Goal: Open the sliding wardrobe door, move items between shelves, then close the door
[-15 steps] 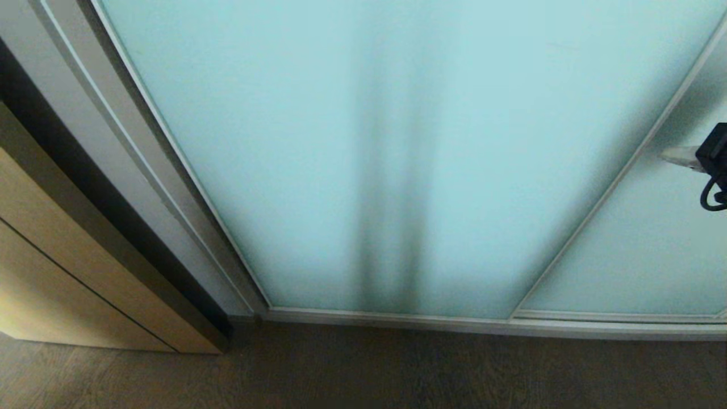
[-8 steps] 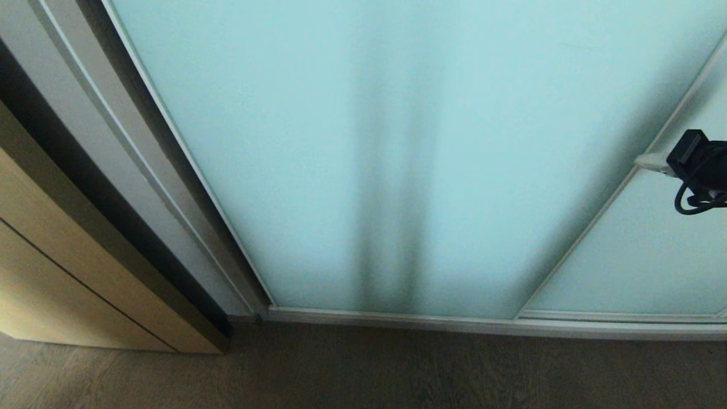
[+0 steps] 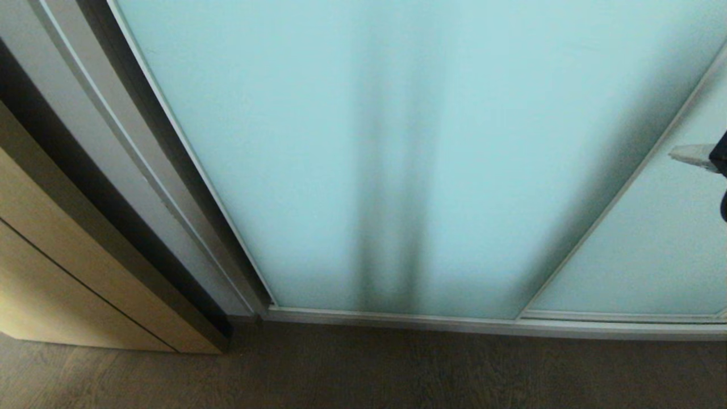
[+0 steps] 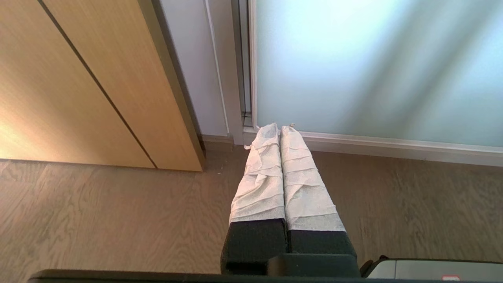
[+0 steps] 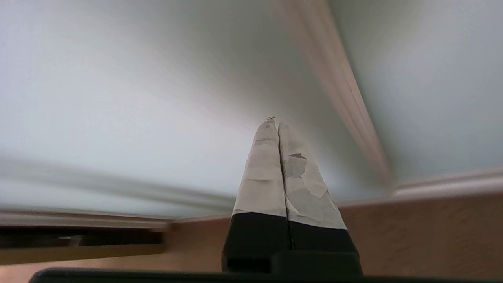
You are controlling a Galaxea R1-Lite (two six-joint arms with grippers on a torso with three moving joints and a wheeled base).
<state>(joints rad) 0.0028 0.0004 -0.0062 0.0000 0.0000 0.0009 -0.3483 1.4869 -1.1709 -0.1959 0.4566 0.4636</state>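
Observation:
The sliding wardrobe door (image 3: 363,142) is a frosted aqua glass panel in a thin silver frame, and it fills most of the head view. The items and the shelves are hidden behind it; only a dark upright shadow shows through the glass. My right gripper (image 3: 690,154) is at the far right edge, shut and empty, just right of the door's right frame strip and in front of the neighbouring panel. In the right wrist view the gripper (image 5: 275,122) points at the glass (image 5: 137,98). My left gripper (image 4: 279,126) is shut, parked low, and aimed at the door's (image 4: 373,70) lower left corner.
A light wood cabinet front (image 3: 45,272) stands at the left, beside a grey wall post (image 3: 85,113). A second frosted panel (image 3: 653,255) overlaps at the right. The silver bottom track (image 3: 454,325) runs along the dark wood floor (image 3: 397,369).
My right gripper reached left to the door's right frame strip, then drew back to the right edge of view. The door's left edge has shifted slightly to the right.

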